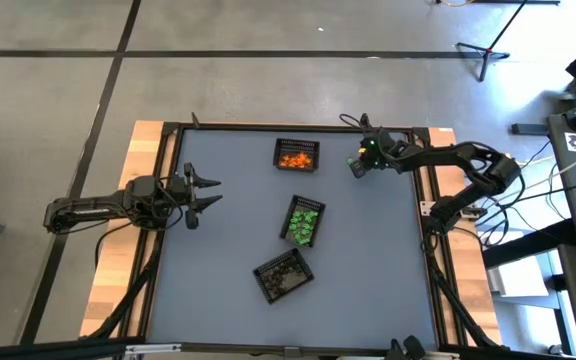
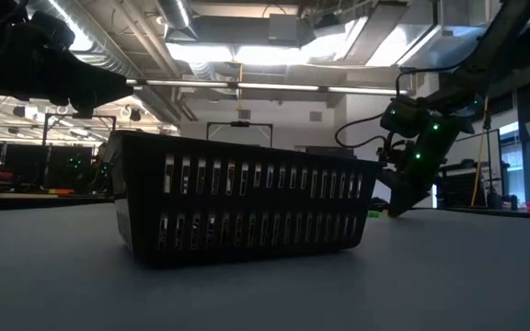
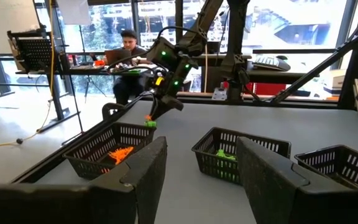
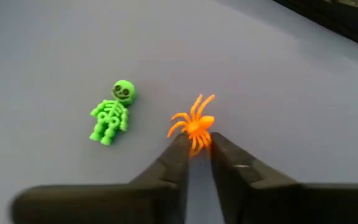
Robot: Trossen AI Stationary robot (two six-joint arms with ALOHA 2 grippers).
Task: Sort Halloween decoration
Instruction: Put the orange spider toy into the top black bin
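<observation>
Three mesh baskets (image 3: 114,148), right gripper (image 3: 151,117) low beside orange-filled one

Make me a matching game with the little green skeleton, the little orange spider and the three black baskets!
Things:
1. small green plastic skeleton
2. small orange plastic spider
3. black mesh basket farthest from the camera side
4. middle black mesh basket

Matches:
A. holds green trinkets
B. between the right gripper's fingers
C. lying loose on the grey table
D. holds orange trinkets

Pairs: 1-C, 2-B, 3-D, 4-A

Both arms matte black, jointed, black cables trailing. Right gripper (image 1: 355,166) has green LEDs lit; 2 dark tapered fingers (image 4: 178,163).
</observation>
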